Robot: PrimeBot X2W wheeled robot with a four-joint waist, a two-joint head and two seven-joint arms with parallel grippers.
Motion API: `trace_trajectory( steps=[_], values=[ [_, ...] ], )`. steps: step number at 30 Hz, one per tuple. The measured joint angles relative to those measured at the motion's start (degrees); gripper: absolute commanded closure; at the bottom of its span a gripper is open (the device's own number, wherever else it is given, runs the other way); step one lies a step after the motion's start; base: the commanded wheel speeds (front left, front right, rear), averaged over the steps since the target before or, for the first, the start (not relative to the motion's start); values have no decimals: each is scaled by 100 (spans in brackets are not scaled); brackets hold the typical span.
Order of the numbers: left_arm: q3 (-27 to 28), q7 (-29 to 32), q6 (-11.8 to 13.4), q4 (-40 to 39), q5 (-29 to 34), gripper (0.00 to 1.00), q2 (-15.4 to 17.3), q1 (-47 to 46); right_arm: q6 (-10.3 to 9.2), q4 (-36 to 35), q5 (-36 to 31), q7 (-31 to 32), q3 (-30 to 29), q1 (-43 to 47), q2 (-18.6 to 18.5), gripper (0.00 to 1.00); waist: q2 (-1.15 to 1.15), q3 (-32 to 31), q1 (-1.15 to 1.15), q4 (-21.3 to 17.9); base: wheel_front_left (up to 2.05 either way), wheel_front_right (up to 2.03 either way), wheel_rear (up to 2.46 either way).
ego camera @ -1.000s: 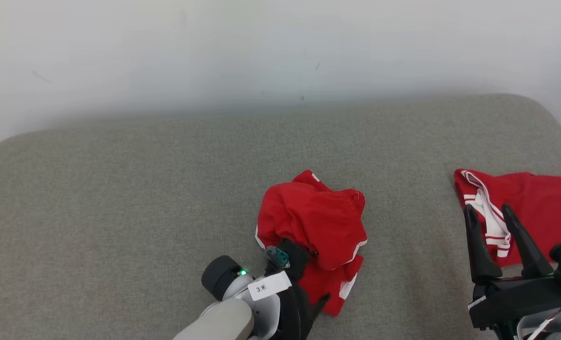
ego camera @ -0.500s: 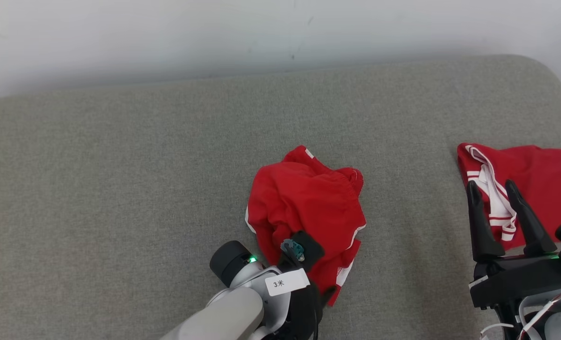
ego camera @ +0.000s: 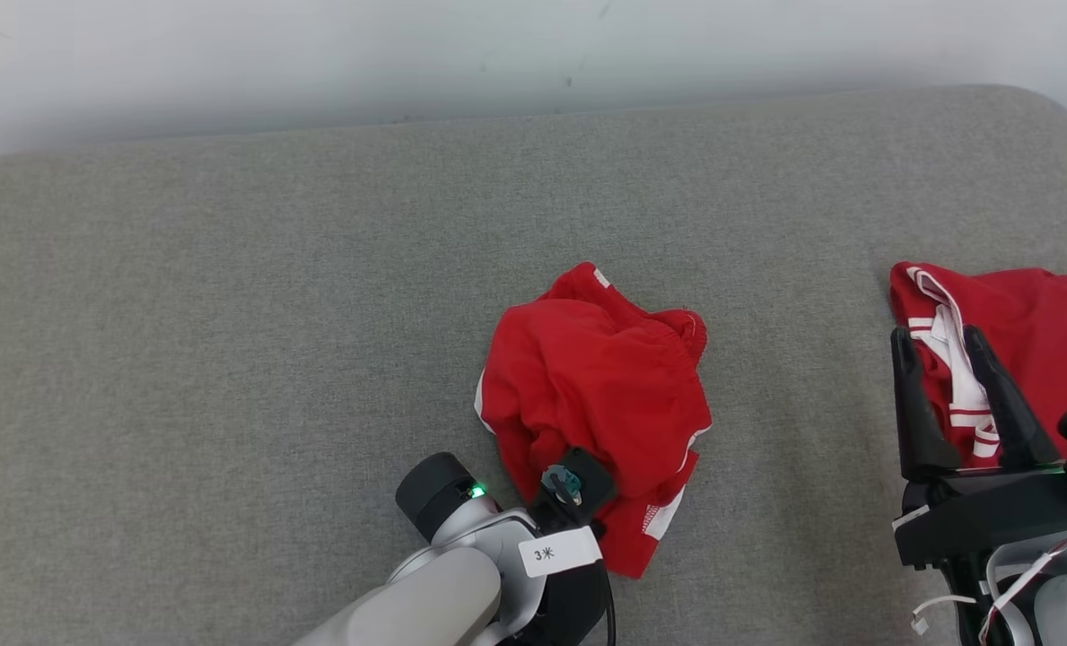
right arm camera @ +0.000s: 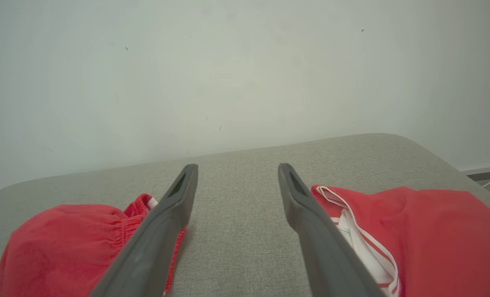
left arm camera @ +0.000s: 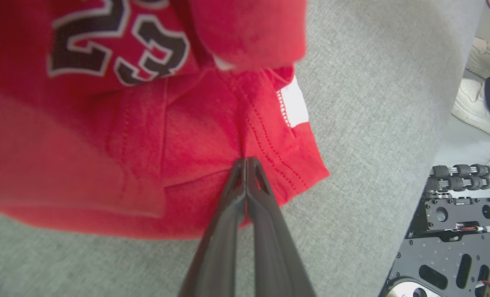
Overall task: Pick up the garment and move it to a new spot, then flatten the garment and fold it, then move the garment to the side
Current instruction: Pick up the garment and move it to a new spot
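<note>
Head camera looks down; wrist cameras catch the crumpled garment [ego camera: 596,395].

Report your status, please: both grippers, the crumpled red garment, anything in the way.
Left gripper shut on crumpled red garment, near its hem. Garment lying on grey cushion, not yet lifted. Right gripper open, empty. Second red garment apart, at right.

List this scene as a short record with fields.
surface: grey cushion, pale wall behind
garment: red, crumpled, mid-cushion, number 23 printed on it
other garment: red with white trim, at the cushion's right, lying flatter
left end effector: shut, tips pinching a fold near the garment's hem
right end effector: open, holding nothing, near the other garment
task stage: garment gripped, lying on the cushion, not yet flattened or folded
</note>
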Motion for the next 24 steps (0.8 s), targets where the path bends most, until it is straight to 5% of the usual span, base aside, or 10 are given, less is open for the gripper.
trace_trajectory(
  steps=[17,24],
  values=[
    [53,-304,51,324,63,100,56,-145,-18,188,45,-96,-75,19,-14,0,0,-220,-1,290,0,0,0],
    [465,-602,450,74,100,100,754,-375,-26,205,89,-170,-168,180,-15,0,0,-377,-1,410,0,0,0]
  ],
)
